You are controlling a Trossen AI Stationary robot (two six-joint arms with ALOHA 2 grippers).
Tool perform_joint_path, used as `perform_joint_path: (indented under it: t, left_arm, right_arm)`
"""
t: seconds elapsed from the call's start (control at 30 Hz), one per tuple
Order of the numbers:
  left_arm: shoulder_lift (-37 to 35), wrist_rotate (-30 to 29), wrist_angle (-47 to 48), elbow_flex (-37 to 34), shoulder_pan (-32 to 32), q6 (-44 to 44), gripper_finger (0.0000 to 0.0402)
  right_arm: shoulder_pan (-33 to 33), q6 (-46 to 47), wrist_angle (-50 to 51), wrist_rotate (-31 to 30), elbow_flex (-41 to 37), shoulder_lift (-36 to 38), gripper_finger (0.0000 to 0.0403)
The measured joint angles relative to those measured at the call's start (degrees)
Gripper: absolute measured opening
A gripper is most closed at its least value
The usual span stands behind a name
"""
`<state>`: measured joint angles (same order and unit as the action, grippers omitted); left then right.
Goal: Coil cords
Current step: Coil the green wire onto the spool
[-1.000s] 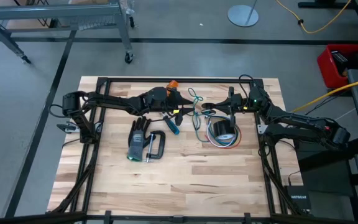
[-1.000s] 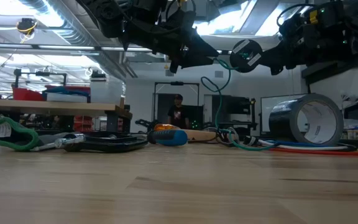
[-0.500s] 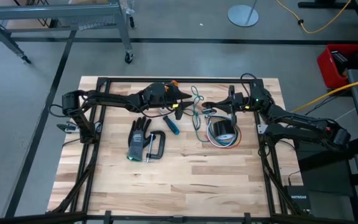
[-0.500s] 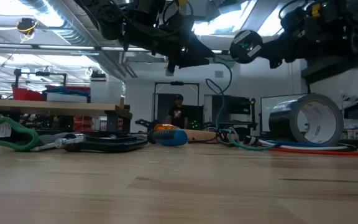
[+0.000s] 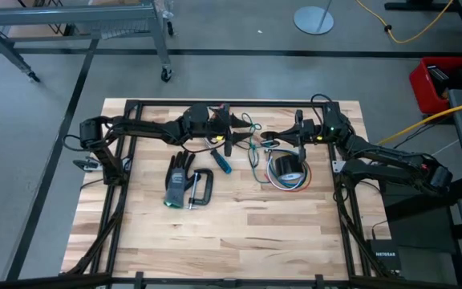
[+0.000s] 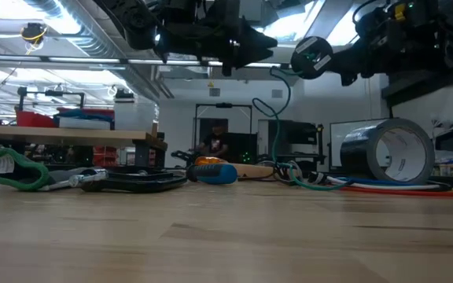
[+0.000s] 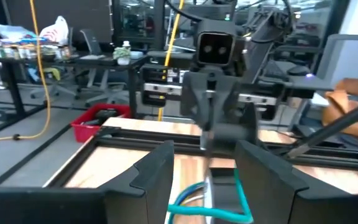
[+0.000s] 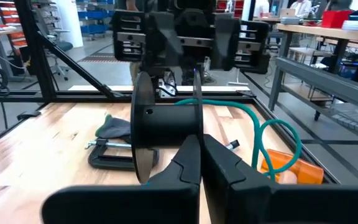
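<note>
A teal-green cord [image 5: 252, 152] runs from a black spool [image 8: 163, 127] down to loose loops on the table [image 6: 305, 179]. My right gripper [image 8: 201, 142] is shut on that spool, high above the table's far middle [image 5: 273, 136]. My left gripper [image 7: 204, 155] faces it from the left [image 5: 231, 130], open and pointing level. The cord [image 7: 210, 208] shows low between its fingers; I cannot tell whether it touches them. A bundle of red, white and blue wires [image 5: 297, 185] lies around a tape roll [image 5: 287, 167]. My right gripper pinches the black spool between its two fingers at the edge of one flange [image 8: 197, 124]; the fingertips hide the exact spot. The fingers come level from the table's right. The spool is lifted clear, its axis level, and the teal cord [image 8: 260, 124] hangs slack from it.
A blue-handled screwdriver [image 5: 221, 163], a dark glove [image 5: 178, 177] and a clamp [image 5: 201, 189] lie left of the cord. An orange tool [image 5: 224, 107] sits by the far edge. The near half of the table [image 5: 231, 241] is bare wood.
My left gripper has tipped up from slanting down to level, swinging slightly toward the table's far edge and rising. The cord's upper end stays by the spool. My right gripper keeps the spool where it was.
</note>
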<state>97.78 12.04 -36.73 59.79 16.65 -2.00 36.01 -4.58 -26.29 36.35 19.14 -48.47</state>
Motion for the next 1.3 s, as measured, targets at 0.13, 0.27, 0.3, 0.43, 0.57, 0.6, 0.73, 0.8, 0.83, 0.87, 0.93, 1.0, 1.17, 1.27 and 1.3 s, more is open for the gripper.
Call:
perform_joint_path:
  t: [0.13, 0.27, 0.3, 0.43, 0.57, 0.6, 0.73, 0.8, 0.83, 0.87, 0.93, 1.0, 1.17, 1.27, 1.3]
  left_arm:
    - [0.0, -0.2, 0.1, 0.0, -0.9, 3.3, 0.0164]
    - [0.0, 0.0, 0.2, 0.0, -1.5, 7.5, 0.0164]
    - [0.0, 0.1, 0.2, 0.0, -1.5, 8.5, 0.0164]
    - [0.0, -0.2, 0.2, 0.0, -1.3, 9.8, 0.0164]
    - [0.0, -0.2, 1.6, 0.0, -1.7, 10.5, 0.0164]
    - [0.0, -0.2, 2.6, 0.0, -1.8, 11.3, 0.0164]
    - [0.0, -0.2, 6.2, 0.0, -2.7, 16.3, 0.0164]
    - [0.0, -0.2, 7.7, 0.0, -3.0, 18.8, 0.0164]
    - [0.0, -0.2, 8.4, 0.0, -3.1, 19.5, 0.0164]
    - [0.0, -0.3, 8.6, 0.0, -3.2, 20.2, 0.0164]
    - [0.0, -0.6, 8.9, 0.0, -3.3, 21.2, 0.0164]
    - [0.0, -0.6, 9.2, 0.0, -3.4, 21.7, 0.0164]
    - [0.0, -0.8, 9.3, 0.0, -4.9, 21.7, 0.0164]
    - [0.0, -0.8, 9.5, 0.0, -6.1, 22.4, 0.0164]
    - [0.0, -0.8, 9.5, 0.0, -6.4, 22.9, 0.0164]
  right_arm:
    - [0.0, 0.0, 0.0, 2.3, 0.0, 0.0, 0.0003]
    - [0.0, 0.0, -0.3, 3.3, 0.0, 0.0, 0.0003]
    - [0.0, 0.0, -0.5, 3.5, 0.0, 0.0, 0.0003]
    - [0.0, 0.0, -0.8, 5.0, 0.0, 0.0, 0.0003]
    - [0.0, 0.0, -0.9, 5.3, 0.0, 0.0, 0.0005]
    - [0.0, 0.0, -0.9, 5.3, 0.0, 0.2, 0.0005]
    - [0.0, 2.0, -1.1, 9.3, 0.0, 1.6, 0.0006]
    - [0.0, 3.4, -0.7, 12.2, 0.0, 2.5, 0.0005]
    - [0.0, 4.2, -0.7, 13.3, 0.0, 3.0, 0.0005]
    - [0.0, 4.8, -0.7, 14.1, 0.0, 3.5, 0.0005]
    - [0.0, 6.0, -0.6, 14.8, 0.0, 4.4, 0.0006]
    - [0.0, 7.2, -0.7, 15.3, 0.0, 5.1, 0.0006]
    - [0.0, 7.8, -0.6, 15.3, 0.0, 6.1, 0.0007]
    - [0.0, 7.8, -0.6, 14.6, 0.0, 6.1, 0.0008]
    - [0.0, 7.8, -0.6, 14.6, 0.0, 6.1, 0.0008]
